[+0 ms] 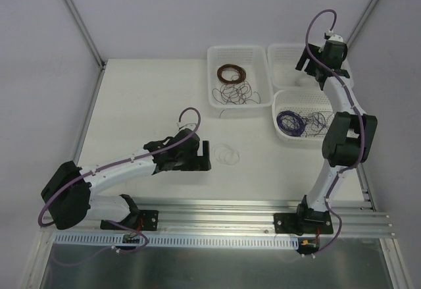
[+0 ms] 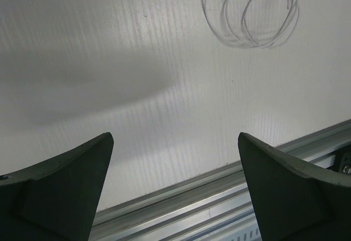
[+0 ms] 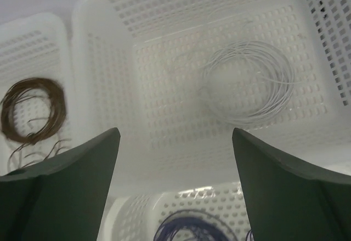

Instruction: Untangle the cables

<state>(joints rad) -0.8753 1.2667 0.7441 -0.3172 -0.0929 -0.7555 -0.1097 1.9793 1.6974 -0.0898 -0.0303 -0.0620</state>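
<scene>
— Pale walls (image 1: pixel 164 12) with grey metal corner posts (image 1: pixel 77 19) close in a flat white surface (image 1: pixel 151 105). How is it laid out?

— Three white perforated plastic baskets sit at its far right. A loose loop of thin white wire (image 1: pixel 227 153) lies on the bare surface near the middle.

— Where are the cables?

— The cables (image 1: pixel 238 94), hair-thin dark strands in a scribbly tangle, lie in the left basket (image 1: pixel 214 78), just in front of a neat round brown coil (image 1: pixel 222 74). Further dark strands (image 1: pixel 318 119) lie beside a tidy purple coil (image 1: pixel 281 122) in the nearer right basket (image 1: pixel 279 99).

— And the arms?

— The left arm (image 1: pixel 112 174) stretches low across the surface from its base. Its left gripper (image 1: pixel 205 157) is spread wide, holding nothing, just beside the white loop. The right arm (image 1: pixel 335 137) stands tall and reaches over the farther right basket (image 1: pixel 276 51), where a white wire coil (image 3: pixel 282 84) rests. The right gripper (image 3: pixel 175 136) hangs above that coil, fingers wide apart, gripping nothing.
</scene>
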